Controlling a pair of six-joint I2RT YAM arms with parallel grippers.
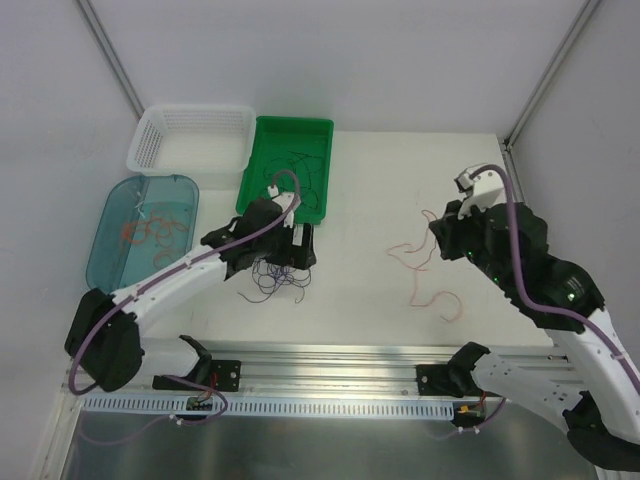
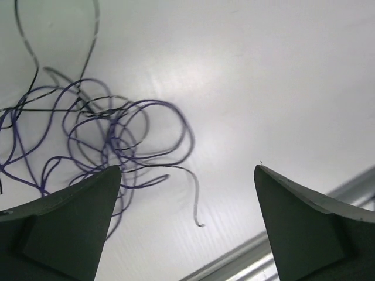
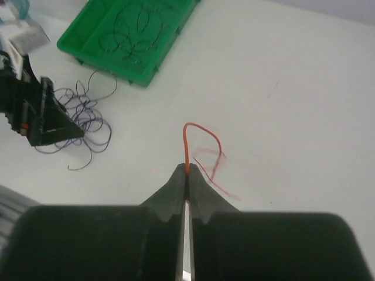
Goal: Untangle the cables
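A tangle of purple and black cables (image 1: 272, 278) lies on the white table in front of the green tray. My left gripper (image 1: 300, 247) hovers just above its right side, open and empty. In the left wrist view the tangle (image 2: 111, 137) sits by the left finger (image 2: 70, 222), and the gripper (image 2: 188, 168) is wide open over bare table. My right gripper (image 1: 437, 236) is shut on a red-orange cable (image 1: 425, 290) that trails across the table. In the right wrist view the gripper (image 3: 187, 168) pinches the red cable (image 3: 202, 132), which arcs up from the tips.
A green tray (image 1: 262, 165) holds several black wires (image 1: 300, 165). A blue tray (image 1: 110, 245) at the left holds orange wires (image 1: 150, 228). A white basket (image 1: 190, 125) stands behind it. An aluminium rail (image 1: 330, 360) runs along the near edge.
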